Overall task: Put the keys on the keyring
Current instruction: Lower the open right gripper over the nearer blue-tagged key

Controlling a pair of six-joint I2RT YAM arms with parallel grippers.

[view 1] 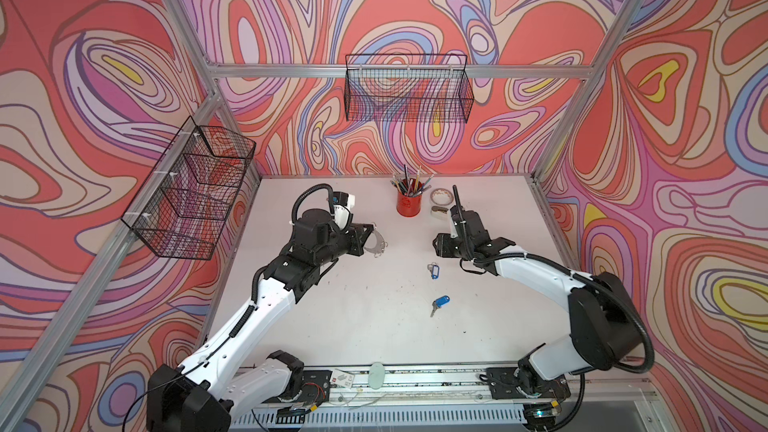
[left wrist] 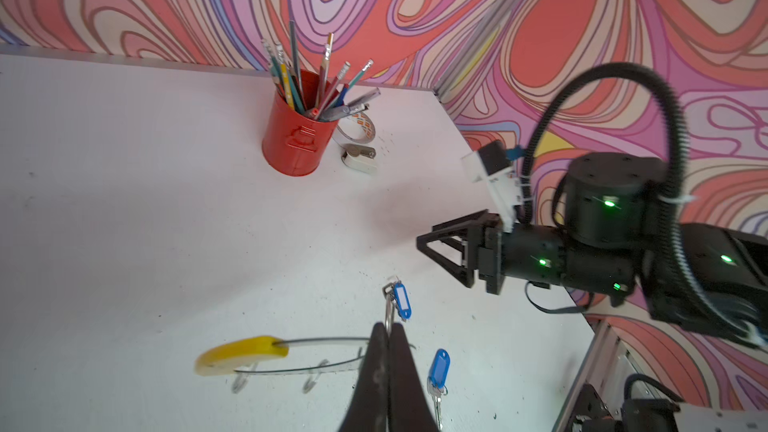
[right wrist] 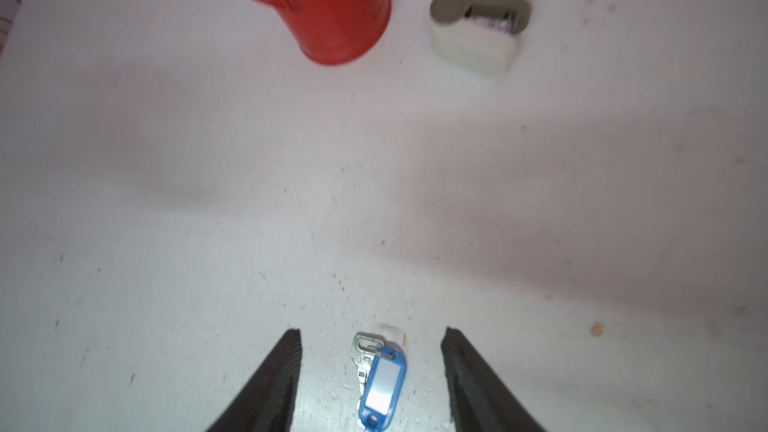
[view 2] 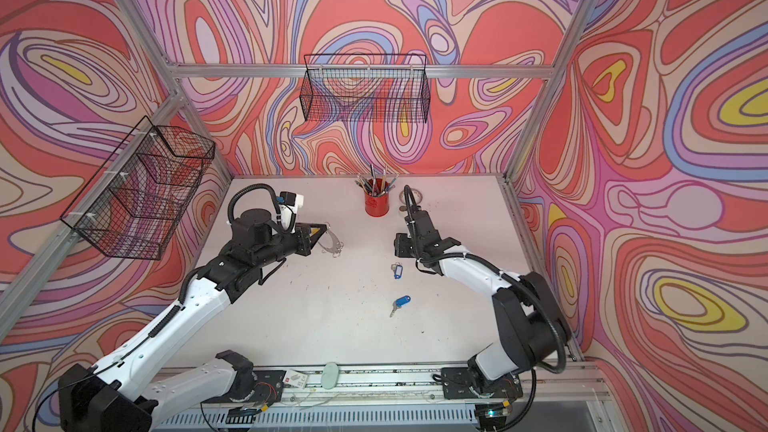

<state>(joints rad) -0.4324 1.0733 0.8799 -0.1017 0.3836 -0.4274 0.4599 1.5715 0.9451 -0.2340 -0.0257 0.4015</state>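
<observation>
Two keys with blue tags lie a little apart on the white bench (view 1: 332, 317): the farther key (view 1: 433, 271) and the nearer key (view 1: 439, 304). Neither is on the keyring (view 1: 376, 245). The left gripper (left wrist: 386, 332) is closed tight on the metal band of the keyring, and the yellow segment (left wrist: 243, 353) is on the side away from the fingers. The right gripper (right wrist: 371, 332) stands wide over the farther key, which shows between its fingers without touching them. A red cup (view 1: 409, 203) of pencils stands at the back.
</observation>
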